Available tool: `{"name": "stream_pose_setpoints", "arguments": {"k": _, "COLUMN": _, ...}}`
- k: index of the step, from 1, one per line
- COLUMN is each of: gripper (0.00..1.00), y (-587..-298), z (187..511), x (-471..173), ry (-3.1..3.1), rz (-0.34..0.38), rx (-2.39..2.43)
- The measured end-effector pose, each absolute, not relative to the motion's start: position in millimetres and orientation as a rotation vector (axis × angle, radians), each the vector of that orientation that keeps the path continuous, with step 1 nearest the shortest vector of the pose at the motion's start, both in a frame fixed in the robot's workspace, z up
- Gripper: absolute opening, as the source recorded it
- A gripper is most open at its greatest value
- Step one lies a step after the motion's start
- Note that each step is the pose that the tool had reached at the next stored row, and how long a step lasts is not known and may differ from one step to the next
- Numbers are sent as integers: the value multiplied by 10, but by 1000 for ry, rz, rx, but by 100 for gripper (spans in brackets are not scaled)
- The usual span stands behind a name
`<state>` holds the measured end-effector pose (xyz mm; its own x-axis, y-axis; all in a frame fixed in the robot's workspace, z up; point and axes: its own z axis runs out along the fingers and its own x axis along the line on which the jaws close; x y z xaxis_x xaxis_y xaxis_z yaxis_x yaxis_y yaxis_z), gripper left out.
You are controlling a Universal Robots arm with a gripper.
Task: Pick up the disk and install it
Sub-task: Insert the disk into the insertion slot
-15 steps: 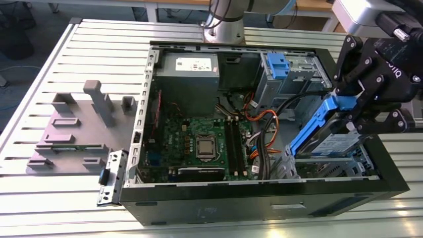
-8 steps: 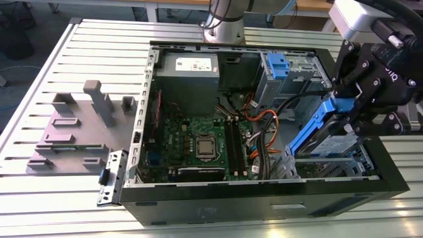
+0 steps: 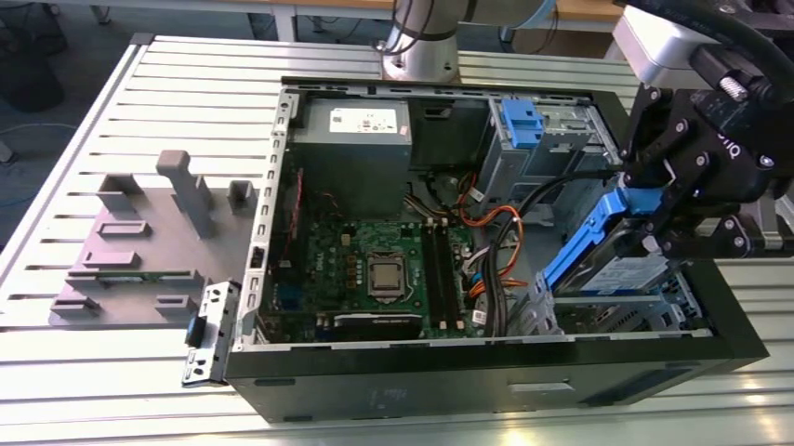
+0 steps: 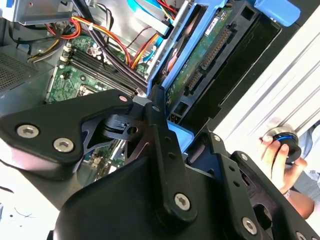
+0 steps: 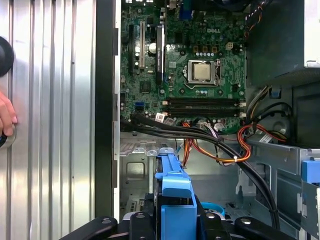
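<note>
The gripper (image 3: 645, 218) hangs over the open computer case (image 3: 496, 367) at the exterior view's right, its fingers closed on the disk (image 3: 616, 255), which it holds tilted, one end raised, partly down inside the case at the corner nearest the exterior view's right. The disk's blue carrier bracket (image 3: 583, 243) runs along its raised edge, and its lower end sits beside the grey drive cage (image 3: 620, 311) at that corner; whether it touches the cage cannot be told.

In the second wrist view the disk (image 4: 200, 60) shows its green circuit side and connector edge, framed by blue plastic, with the black gripper (image 4: 165, 125) links clamped around its near end. In the first wrist view the blue bracket (image 5: 176, 195) stands edge-on between the black fingers (image 5: 140, 225), above the case floor.

Inside the case lie the green motherboard (image 3: 372, 260) with a processor in its socket, orange and black cables (image 3: 490, 232), and the grey power supply (image 3: 353, 139) at the far edge. A blue latch (image 3: 522, 125) sits on the far drive bay.

The case rests on a ribbed metal tabletop (image 3: 186, 102). A grey fixture (image 3: 149, 242) lies on the tabletop toward the exterior view's left. A person's hand (image 4: 275, 155) holds a round black object (image 4: 284, 140) beside the case.
</note>
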<state>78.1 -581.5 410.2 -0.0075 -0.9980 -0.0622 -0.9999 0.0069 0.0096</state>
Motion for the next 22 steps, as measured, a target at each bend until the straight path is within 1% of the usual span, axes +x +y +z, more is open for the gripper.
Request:
{"name": "stream_pose_setpoints", "arguments": {"k": 8, "gripper": 38, "y": -5815, "z": 4101, "x": 781, "ry": 2202, "rz": 78, "rx": -2187}}
{"name": "stream_pose_setpoints", "arguments": {"k": 9, "gripper": 43, "y": -5815, "z": 4100, "x": 781, "ry": 2202, "rz": 79, "rx": -2186}}
{"name": "stream_pose_setpoints", "arguments": {"k": 10, "gripper": 43, "y": -5815, "z": 4101, "x": 781, "ry": 2202, "rz": 78, "rx": -2186}}
{"name": "stream_pose_setpoints", "arguments": {"k": 11, "gripper": 50, "y": -5814, "z": 4099, "x": 780, "ry": 2202, "rz": 79, "rx": -2186}}
{"name": "stream_pose_setpoints", "arguments": {"k": 18, "gripper": 50, "y": -5815, "z": 4100, "x": 781, "ry": 2202, "rz": 79, "rx": -2186}}
{"name": "stream_pose_setpoints", "arguments": {"k": 19, "gripper": 49, "y": -5815, "z": 4099, "x": 781, "ry": 2202, "rz": 79, "rx": -2186}}
{"name": "stream_pose_setpoints", "arguments": {"k": 20, "gripper": 42, "y": -5815, "z": 4099, "x": 781, "ry": 2202, "rz": 79, "rx": -2186}}
{"name": "stream_pose_setpoints", "arguments": {"k": 21, "gripper": 42, "y": -5815, "z": 4099, "x": 781, "ry": 2202, "rz": 79, "rx": -2186}}
{"name": "stream_pose_setpoints", "arguments": {"k": 22, "gripper": 36, "y": -5815, "z": 4099, "x": 781, "ry": 2202, "rz": 79, "rx": -2186}}
